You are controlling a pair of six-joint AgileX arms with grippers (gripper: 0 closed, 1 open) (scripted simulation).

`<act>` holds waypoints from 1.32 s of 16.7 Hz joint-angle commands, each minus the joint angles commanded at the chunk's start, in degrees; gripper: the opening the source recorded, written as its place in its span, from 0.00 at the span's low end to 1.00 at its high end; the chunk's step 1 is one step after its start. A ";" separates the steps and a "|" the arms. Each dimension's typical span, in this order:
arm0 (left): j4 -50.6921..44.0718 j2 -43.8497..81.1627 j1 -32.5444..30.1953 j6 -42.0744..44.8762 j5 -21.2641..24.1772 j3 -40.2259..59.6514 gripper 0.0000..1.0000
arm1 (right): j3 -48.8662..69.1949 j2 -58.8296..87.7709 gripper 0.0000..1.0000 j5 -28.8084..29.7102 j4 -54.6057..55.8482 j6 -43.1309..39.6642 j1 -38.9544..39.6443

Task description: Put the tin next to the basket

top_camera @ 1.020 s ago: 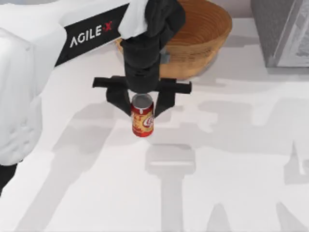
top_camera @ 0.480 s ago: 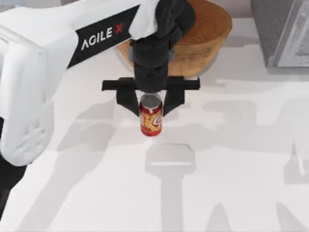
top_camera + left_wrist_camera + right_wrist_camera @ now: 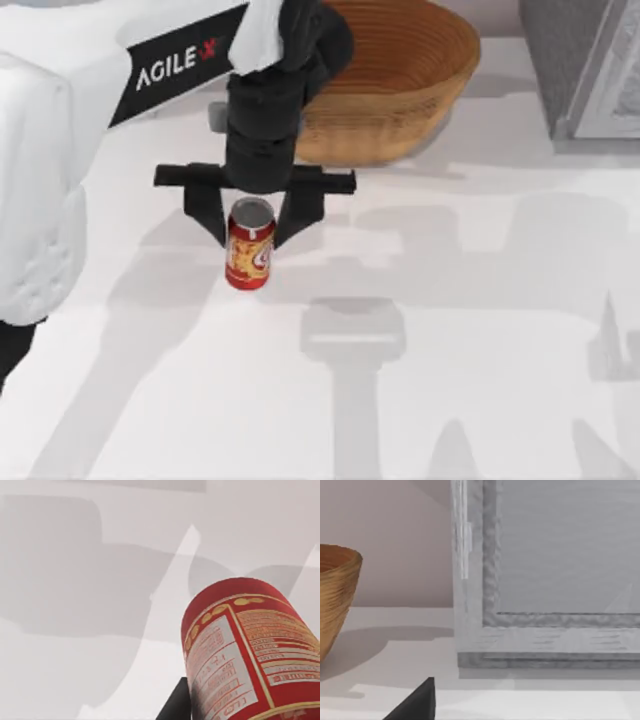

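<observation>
My left gripper (image 3: 250, 218) has its fingers pinching the tin (image 3: 249, 246), upright, in front of the basket (image 3: 385, 80) but apart; placing and release remain

A white table (image 3: 480, 330) carries everything, crossed by soft grey shadows. At its far right corner stands a grey box-like block (image 3: 585, 65) with a framed, recessed face, resting on the table against a plain pale wall (image 3: 405, 540) behind it.
</observation>
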 joint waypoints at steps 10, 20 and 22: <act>6.78 0.61 -4.78 -0.70 4.74 1.33 0.08 | 0.00 0.00 1.00 0.00 0.00 0.00 0.00; 6.78 0.61 -4.78 -0.70 4.74 1.33 0.83 | 0.00 0.00 1.00 0.00 0.00 0.00 0.00; 6.78 0.61 -4.78 -0.70 4.74 1.33 0.98 | 0.00 0.00 1.00 0.00 0.00 0.00 0.00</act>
